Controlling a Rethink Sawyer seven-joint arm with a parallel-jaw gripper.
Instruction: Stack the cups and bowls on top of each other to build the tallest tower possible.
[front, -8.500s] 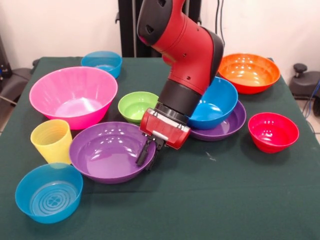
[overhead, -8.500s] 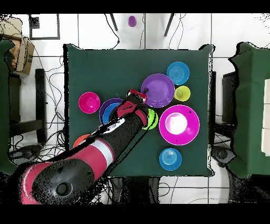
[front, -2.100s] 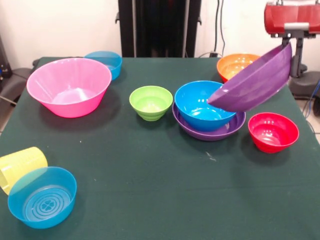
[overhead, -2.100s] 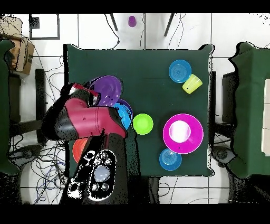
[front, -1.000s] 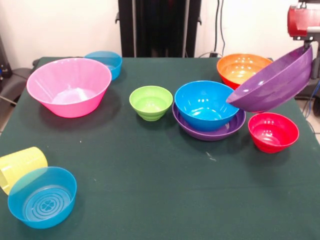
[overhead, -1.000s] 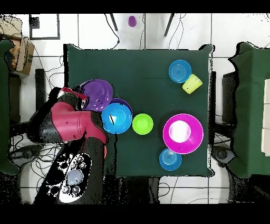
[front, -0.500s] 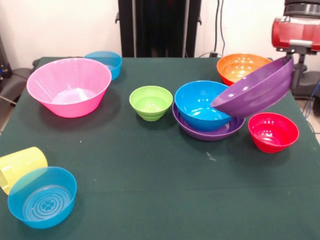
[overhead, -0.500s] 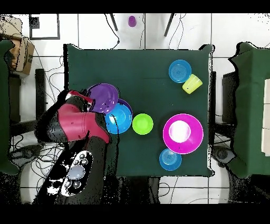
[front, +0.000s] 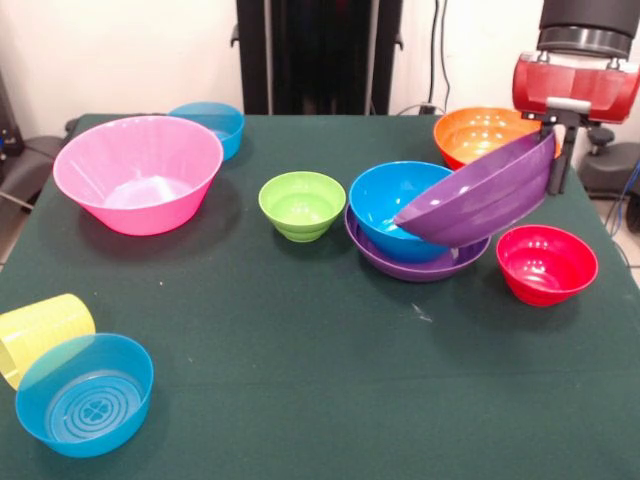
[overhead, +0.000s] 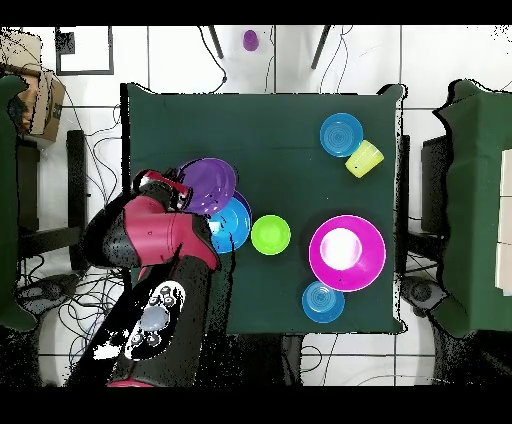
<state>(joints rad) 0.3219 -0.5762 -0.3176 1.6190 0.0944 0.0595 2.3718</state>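
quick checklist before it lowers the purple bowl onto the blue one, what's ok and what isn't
1. Grip: gripper holds the purple bowl by its raised rim: ok.
2. Bowl level: steeply tilted, low edge over the blue bowl: not ok.
3. Target free: blue bowl holds nothing and sits in the second purple bowl: ok.
4. Centred over target: offset toward the red bowl: not ok.
5. Contact with the blue bowl's rim: cannot tell.
6. Neighbours: orange bowl close behind the gripper: cannot tell.

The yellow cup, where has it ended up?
In the front view the yellow cup lies tipped on its side at the table's near left corner, against the translucent blue bowl.
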